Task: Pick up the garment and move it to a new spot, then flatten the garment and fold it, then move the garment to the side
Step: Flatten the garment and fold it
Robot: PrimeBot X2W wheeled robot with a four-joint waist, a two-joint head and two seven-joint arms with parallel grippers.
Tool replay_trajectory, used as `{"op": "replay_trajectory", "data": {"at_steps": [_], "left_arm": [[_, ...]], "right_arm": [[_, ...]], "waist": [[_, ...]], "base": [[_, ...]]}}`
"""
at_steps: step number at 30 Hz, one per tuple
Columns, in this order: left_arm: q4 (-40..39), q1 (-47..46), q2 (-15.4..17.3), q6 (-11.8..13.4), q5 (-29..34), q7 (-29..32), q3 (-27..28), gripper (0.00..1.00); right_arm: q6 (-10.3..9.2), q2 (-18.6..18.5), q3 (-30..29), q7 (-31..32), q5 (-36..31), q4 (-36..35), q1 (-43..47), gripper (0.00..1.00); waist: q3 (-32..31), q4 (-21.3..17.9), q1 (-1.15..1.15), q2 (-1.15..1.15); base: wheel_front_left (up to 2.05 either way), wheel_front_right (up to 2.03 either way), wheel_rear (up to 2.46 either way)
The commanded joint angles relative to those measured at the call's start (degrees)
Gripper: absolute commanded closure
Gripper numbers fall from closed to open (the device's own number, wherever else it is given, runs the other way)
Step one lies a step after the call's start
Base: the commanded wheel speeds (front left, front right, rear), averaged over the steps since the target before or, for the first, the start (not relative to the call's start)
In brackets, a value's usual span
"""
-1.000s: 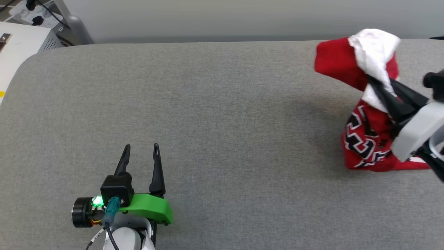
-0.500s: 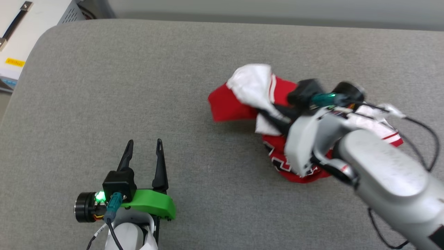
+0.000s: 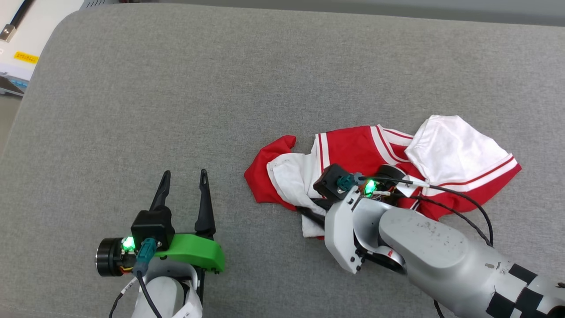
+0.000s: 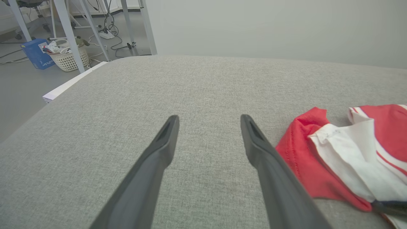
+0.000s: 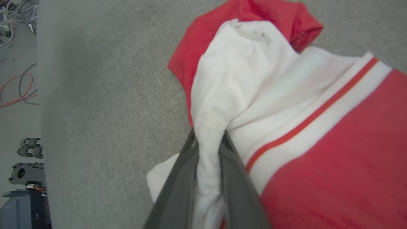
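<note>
Two grippers we see. Left gripper (image 3: 184,173) sits left of the garment (image 3: 353,152), apart from it, jaws spread and empty above the grey desk (image 3: 176,88). Right gripper (image 5: 208,143) is at the garment's near-left edge, jaws part open and opening around a white fold. We note the garment lies crumpled on the desk, white sleeve at its right end.

A broad grey fabric-covered surface (image 3: 176,88) fills the foreground. Beyond its far corner, on the floor, a white woven basket (image 4: 71,57) sits beside a blue box (image 4: 36,54), among pale metal table legs (image 4: 68,30) and loose cables (image 4: 108,30).
</note>
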Motion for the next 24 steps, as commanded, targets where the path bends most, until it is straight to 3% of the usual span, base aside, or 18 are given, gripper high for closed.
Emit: {"op": "replay_trajectory", "data": {"at_steps": [1, 3, 5, 12, 17, 24], "left_arm": [[0.06, -0.34, -0.13, 0.1, 0.51, -0.34, 0.77, 0.0], [-0.09, 0.19, -0.13, 0.02, 0.96, -0.34, 1.21, 0.0], [-0.85, 1.45, -0.13, 0.01, 1.8, -0.34, 1.98, 0.0], [-2.44, 2.16, -0.13, -0.12, 2.68, -0.34, 2.21, 0.0], [-3.6, 1.3, -0.13, -0.08, 2.75, -0.34, 1.71, 0.0], [-5.02, -0.74, -0.13, -0.08, 2.66, -0.34, 0.77, 0.0]], "right_arm": [[-0.03, -0.92, 1.0, -4.37, 0.21, -0.23, -0.56, 0.0], [-0.03, -2.16, 0.84, -7.86, 0.1, -1.89, -1.14, 0.0], [-0.03, -5.98, -2.83, -13.52, -0.18, -6.36, -1.8, 0.0], [-0.03, -14.47, -15.64, -14.41, -3.47, -11.86, -3.47, 0.0], [-0.03, -20.92, -23.25, -6.25, -3.29, -12.12, -4.65, 0.0], [-0.03, -29.56, -21.73, 12.27, 2.66, -14.2, -8.02, 0.0]], "waist": [[-1.55, -1.08, 0.0, 0.0], [-2.46, -1.65, 0.0, 0.0], [-4.16, -2.86, 0.0, 0.0], [-4.58, -4.13, 0.0, 0.0], [-3.18, -3.82, 0.0, 0.0], [0.23, -2.22, 0.0, 0.0]], "base": [[0.0, 0.0, 0.0], [0.0, 0.0, 0.0], [0.0, 0.0, 0.0], [0.0, 0.0, 0.0], [0.0, 0.0, 0.0], [0.0, 0.0, 0.0]]}}
